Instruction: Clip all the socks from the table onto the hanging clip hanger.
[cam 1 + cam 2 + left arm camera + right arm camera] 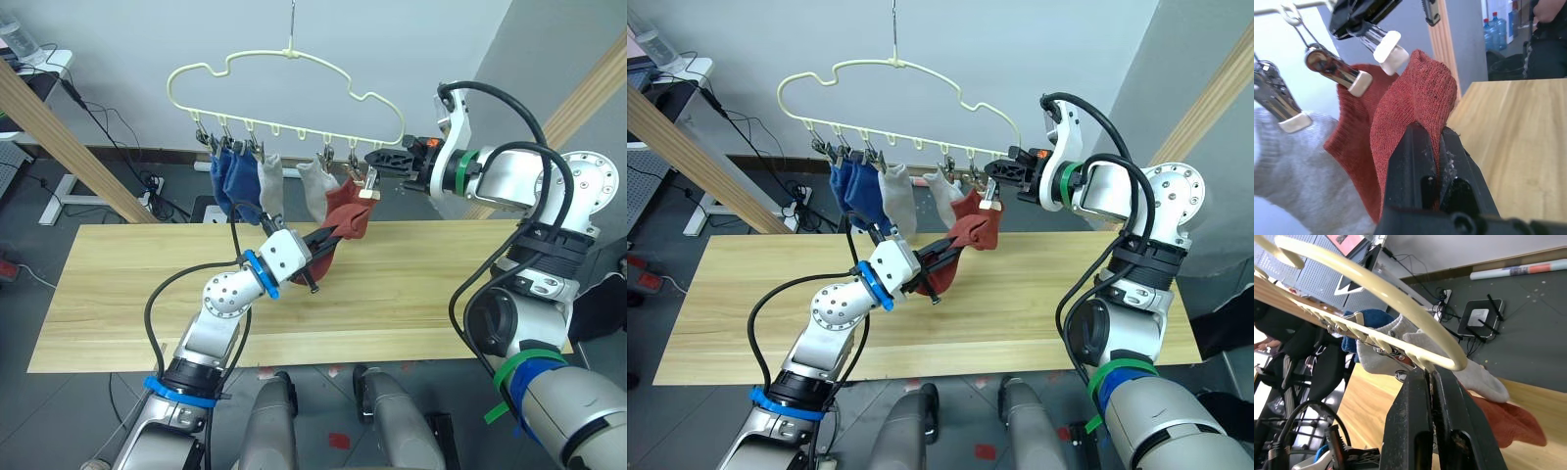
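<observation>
Risk sits at the last clip (369, 186), so check each view in turn. In the left eye view, your left gripper (328, 241) is clamped on a rust-red sock (331, 250) and lifts it above the middle of the table's (118, 294) far edge, toward the right end of the clip hanger (284, 83). Your right gripper (377, 157) meets that end of the hanger, its fingers pressed on the last clip. The right eye view shows two blue socks (854, 188), two grey socks (899, 199) and one rust-red sock (982, 225) already hanging; no sock lies on the table. In the left wrist view, the held sock's folded edge is just below the clip's pale tip (1387, 46), not yet between its pads, so if the clip closes early it could bite nothing. In the right wrist view, the right fingers sit together at the wire frame (1376, 289). A push there could swing the hanger and move the clip off the sock.
</observation>
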Robot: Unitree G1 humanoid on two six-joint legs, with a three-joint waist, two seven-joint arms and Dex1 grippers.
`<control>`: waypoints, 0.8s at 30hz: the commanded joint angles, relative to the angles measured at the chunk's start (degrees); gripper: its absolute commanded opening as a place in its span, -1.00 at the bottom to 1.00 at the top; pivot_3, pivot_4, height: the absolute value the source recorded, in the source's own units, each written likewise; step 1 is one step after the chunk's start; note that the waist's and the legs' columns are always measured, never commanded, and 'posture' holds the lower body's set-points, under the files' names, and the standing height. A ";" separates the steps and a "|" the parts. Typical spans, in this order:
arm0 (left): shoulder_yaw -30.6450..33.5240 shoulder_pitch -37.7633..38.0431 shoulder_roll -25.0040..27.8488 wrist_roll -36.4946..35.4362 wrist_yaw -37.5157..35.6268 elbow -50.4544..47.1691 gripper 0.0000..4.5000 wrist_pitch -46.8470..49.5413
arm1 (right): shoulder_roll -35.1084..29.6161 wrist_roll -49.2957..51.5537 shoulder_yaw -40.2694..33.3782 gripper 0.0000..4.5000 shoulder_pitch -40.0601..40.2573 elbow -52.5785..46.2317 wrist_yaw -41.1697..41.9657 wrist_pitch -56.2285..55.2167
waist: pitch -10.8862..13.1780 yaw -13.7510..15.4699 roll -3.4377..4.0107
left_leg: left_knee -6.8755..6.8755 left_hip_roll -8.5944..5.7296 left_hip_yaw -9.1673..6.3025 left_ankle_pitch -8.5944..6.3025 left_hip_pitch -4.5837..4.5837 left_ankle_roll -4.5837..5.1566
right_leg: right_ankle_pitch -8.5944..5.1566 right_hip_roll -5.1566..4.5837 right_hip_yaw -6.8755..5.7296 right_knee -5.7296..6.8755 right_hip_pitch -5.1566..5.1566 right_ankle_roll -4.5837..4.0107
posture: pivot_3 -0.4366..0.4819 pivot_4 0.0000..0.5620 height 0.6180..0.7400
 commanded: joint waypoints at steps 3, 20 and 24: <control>-0.63 -1.52 -0.43 1.23 2.15 0.18 -0.99 -3.19 | 0.09 2.00 -0.56 -1.00 0.29 -1.19 -2.01 0.62 | 0.00 -0.13 0.00 | 0.01 0.00 0.00 0.00 0.00 0.00 | 0.00 0.00 0.00 0.01 0.00 0.00 | -0.30 0.16 1.00; -1.37 -6.01 -1.08 5.25 6.39 4.36 -0.99 -6.40 | 2.28 8.33 -2.13 -1.00 0.95 -1.08 -8.32 0.62 | 0.00 -0.62 0.00 | 0.02 0.00 0.00 0.00 -0.01 0.00 | 0.00 0.00 0.01 0.02 0.00 0.01 | -0.29 0.18 1.00; -1.52 -6.09 -1.23 5.17 6.73 4.08 -0.99 -6.36 | 1.83 9.62 -1.73 -1.00 1.24 -0.96 -9.28 0.62 | 0.00 -0.63 0.00 | -0.02 0.01 -0.01 0.00 -0.01 0.00 | 0.00 0.00 -0.01 0.00 0.00 0.01 | -0.29 0.18 1.00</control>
